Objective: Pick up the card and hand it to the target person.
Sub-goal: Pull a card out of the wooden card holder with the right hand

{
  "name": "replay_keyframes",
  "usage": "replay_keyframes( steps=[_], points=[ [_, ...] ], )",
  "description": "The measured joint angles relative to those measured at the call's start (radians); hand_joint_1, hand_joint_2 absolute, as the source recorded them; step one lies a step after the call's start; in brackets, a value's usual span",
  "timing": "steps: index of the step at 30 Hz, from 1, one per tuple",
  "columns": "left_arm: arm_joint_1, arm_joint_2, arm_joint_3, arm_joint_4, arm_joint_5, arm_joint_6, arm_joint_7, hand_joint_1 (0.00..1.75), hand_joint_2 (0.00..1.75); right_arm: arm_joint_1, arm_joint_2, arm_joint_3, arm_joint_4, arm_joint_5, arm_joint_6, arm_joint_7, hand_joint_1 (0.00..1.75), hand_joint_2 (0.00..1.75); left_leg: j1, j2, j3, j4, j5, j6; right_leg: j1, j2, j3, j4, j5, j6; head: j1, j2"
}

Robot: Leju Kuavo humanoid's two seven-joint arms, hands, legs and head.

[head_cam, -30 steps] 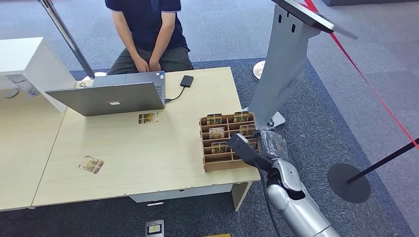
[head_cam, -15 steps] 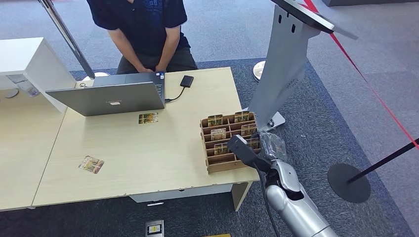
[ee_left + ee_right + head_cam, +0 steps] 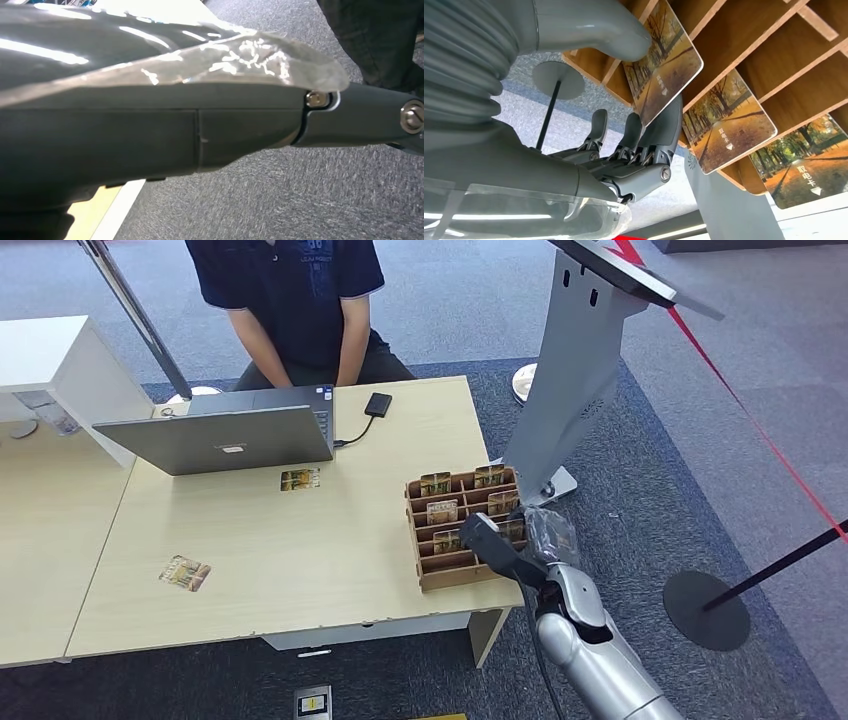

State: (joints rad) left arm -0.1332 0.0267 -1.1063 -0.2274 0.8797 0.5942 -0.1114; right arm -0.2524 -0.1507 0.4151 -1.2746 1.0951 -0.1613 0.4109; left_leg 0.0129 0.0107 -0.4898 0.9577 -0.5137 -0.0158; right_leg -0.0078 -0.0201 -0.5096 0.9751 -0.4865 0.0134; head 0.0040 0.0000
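A pale wooden tabletop (image 3: 260, 570) stands on grey carpet, with a person (image 3: 300, 300) seated behind its far edge. From the left: a loose card (image 3: 185, 573) lies near the left edge, an open laptop (image 3: 225, 435) sits at the far edge with another loose card (image 3: 300, 479) just in front, and a wooden card rack (image 3: 455, 525) stands at the near right corner. The right hand (image 3: 520, 535) reaches into the rack's right side. Its thumb (image 3: 594, 27) and a dark finger (image 3: 664, 127) pinch a card (image 3: 664, 65) still seated in its slot, long axis roughly upright in the rack, as far as the turned wrist view allows. The left hand (image 3: 150, 125) hangs idle and open over the carpet.
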Motion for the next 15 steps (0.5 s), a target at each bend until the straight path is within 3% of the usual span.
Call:
replay_keyframes(
  steps=[3, 6, 9, 15],
  points=[
    [0.000, 0.000, 0.000, 0.000, 0.000, 0.000, 0.000, 0.00, 0.00, -0.004, 0.000, 0.000, 0.007, -0.001, -0.004, 0.000, 1.32, 1.75, 0.000, 0.000, 0.000, 0.000, 0.000, 0.000, 0.000, 0.000, 0.000, 0.000, 0.000, 0.000, 0.000, 0.000],
    [0.000, 0.000, -0.001, 0.000, 0.000, -0.001, 0.000, 0.00, 0.00, -0.005, 0.000, 0.000, 0.010, -0.004, -0.008, 0.000, 1.54, 1.75, 0.000, 0.000, 0.000, 0.000, 0.000, 0.000, 0.000, 0.000, 0.000, 0.000, 0.000, 0.000, 0.000, 0.000],
    [0.000, 0.000, -0.001, 0.000, -0.001, -0.002, 0.000, 0.00, 0.00, -0.005, 0.001, 0.001, 0.010, -0.010, -0.012, -0.003, 1.57, 1.75, 0.000, 0.000, 0.000, 0.000, 0.000, 0.000, 0.000, 0.000, 0.000, 0.000, 0.000, 0.000, 0.000, 0.000],
    [0.000, 0.000, -0.001, 0.000, -0.003, -0.002, 0.000, 0.00, 0.00, -0.004, 0.009, 0.002, 0.010, -0.022, -0.020, -0.005, 1.47, 1.75, 0.000, 0.000, 0.001, 0.000, 0.000, 0.000, 0.000, 0.000, 0.001, 0.000, 0.000, 0.000, 0.000, 0.000]
  ],
)
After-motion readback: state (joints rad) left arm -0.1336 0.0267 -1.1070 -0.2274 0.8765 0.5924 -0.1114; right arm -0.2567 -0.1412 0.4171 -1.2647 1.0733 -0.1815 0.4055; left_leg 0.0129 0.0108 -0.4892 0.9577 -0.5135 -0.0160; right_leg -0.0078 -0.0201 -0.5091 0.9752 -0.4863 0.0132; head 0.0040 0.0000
